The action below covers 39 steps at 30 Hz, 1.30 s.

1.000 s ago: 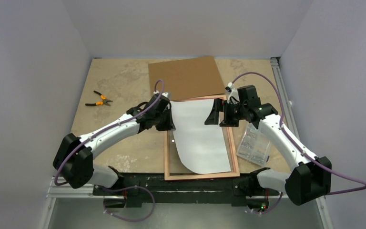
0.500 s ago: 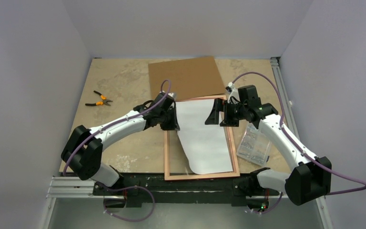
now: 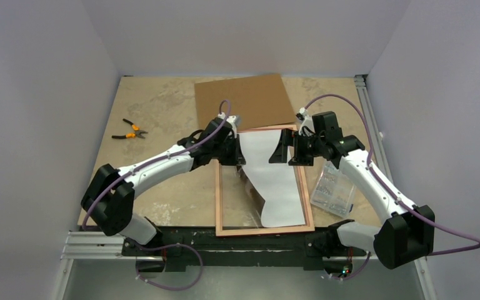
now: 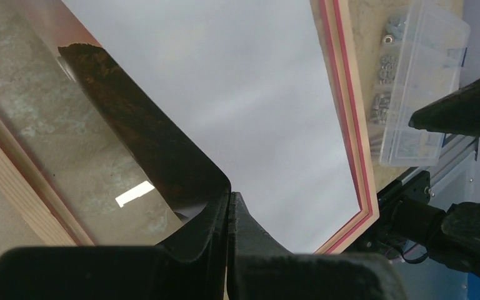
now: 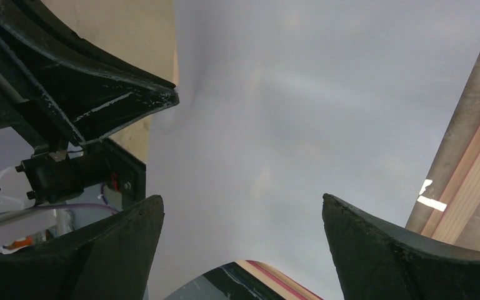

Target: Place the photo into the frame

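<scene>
The frame lies flat on the table with its tan back side up; its pink inner border shows in the left wrist view. The photo lies white back up over the frame's right part. Its left edge is lifted and curled, so the dark picture side shows underneath. My left gripper is shut on that lifted edge. My right gripper is open and empty, high above the photo's upper right part; the white back fills its view.
The brown backing board lies behind the frame. Orange-handled pliers lie at the far left. A clear plastic box of screws sits right of the frame. A clear pane shows in the frame's uncovered left half.
My left gripper has moved right and farther back with the photo's edge. The photo curls more and uncovers the frame's left half. The right arm has not moved.
</scene>
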Motion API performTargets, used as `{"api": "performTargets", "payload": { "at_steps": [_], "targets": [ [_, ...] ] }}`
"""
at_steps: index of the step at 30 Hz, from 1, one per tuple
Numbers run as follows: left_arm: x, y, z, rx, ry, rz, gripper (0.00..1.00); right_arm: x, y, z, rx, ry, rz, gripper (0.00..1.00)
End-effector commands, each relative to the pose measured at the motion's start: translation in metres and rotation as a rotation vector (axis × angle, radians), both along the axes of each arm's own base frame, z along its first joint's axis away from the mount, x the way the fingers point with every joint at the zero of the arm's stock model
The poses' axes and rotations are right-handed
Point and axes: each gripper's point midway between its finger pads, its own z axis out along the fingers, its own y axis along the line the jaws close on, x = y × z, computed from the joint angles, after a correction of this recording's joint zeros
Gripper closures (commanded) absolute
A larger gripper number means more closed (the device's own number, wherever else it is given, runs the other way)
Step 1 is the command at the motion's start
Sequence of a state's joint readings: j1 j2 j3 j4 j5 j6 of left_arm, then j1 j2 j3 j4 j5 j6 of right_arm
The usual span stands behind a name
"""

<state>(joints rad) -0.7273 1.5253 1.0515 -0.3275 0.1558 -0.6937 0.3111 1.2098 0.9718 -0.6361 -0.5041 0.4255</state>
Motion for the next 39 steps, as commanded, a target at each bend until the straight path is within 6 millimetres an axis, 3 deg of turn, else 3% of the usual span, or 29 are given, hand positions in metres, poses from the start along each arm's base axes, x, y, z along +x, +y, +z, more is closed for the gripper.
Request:
{"api": "performTargets", "payload": {
  "at_steps": [1,7,15,26,32,39],
  "targets": [
    [0.000,-0.010,0.046,-0.132,-0.167,-0.061,1.00,0.004,-0.003,0.009,0.001,-0.050,-0.003,0.03],
    [-0.010,0.001,0.051,-0.153,-0.224,-0.071,1.00,0.005,-0.002,0.010,0.007,-0.053,-0.002,0.04],
    [-0.014,0.016,0.018,-0.092,-0.152,-0.003,1.00,0.006,-0.002,0.010,0.011,-0.054,-0.006,0.04],
    [-0.011,-0.001,0.001,-0.178,-0.072,0.047,1.00,0.007,-0.004,0.009,0.003,-0.055,-0.019,0.04],
    [-0.006,-0.019,0.010,-0.273,-0.084,0.021,1.00,0.009,-0.004,0.008,0.001,-0.058,-0.024,0.04],
    [-0.005,-0.027,0.041,-0.365,-0.141,-0.003,1.00,0.017,-0.002,0.009,0.008,-0.063,-0.027,0.03]
  ]
}}
